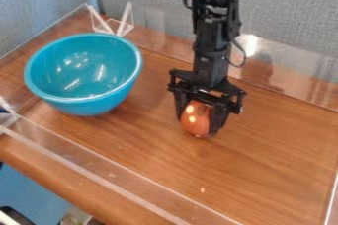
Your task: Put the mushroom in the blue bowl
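Blue bowl [83, 72] without contents

Reddish-brown mushroom [197, 119] beside blue bowl [83, 73]

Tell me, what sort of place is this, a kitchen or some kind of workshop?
Probably a lab test bench, not a kitchen: a black robot arm works on a wooden table edged with clear plastic walls, with only a blue bowl and a mushroom.
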